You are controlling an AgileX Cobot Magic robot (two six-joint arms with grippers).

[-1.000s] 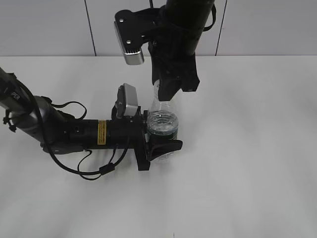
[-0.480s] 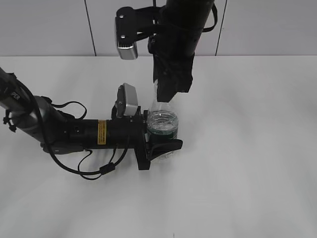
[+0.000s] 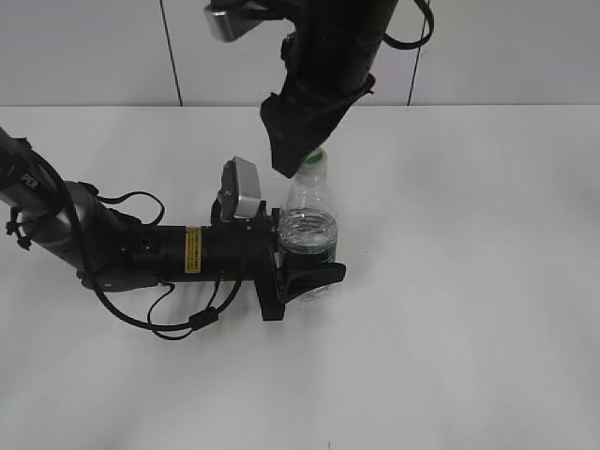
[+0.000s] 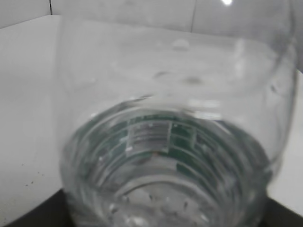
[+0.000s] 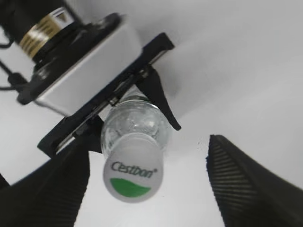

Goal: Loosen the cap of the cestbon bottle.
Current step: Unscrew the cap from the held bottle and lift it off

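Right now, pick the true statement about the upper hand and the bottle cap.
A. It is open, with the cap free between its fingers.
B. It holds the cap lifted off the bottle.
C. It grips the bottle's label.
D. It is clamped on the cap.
A: in the right wrist view the right hand stands wide, its fingers clear of the cap, which sits on the bottle.

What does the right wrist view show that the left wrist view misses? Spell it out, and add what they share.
Only the right wrist view: the cap with its green patch and Cestbon lettering, the right gripper open and clear of it, and the left gripper clamped on the bottle. Only the left wrist view: the green label seen close through the plastic. Both: the cestbon bottle.
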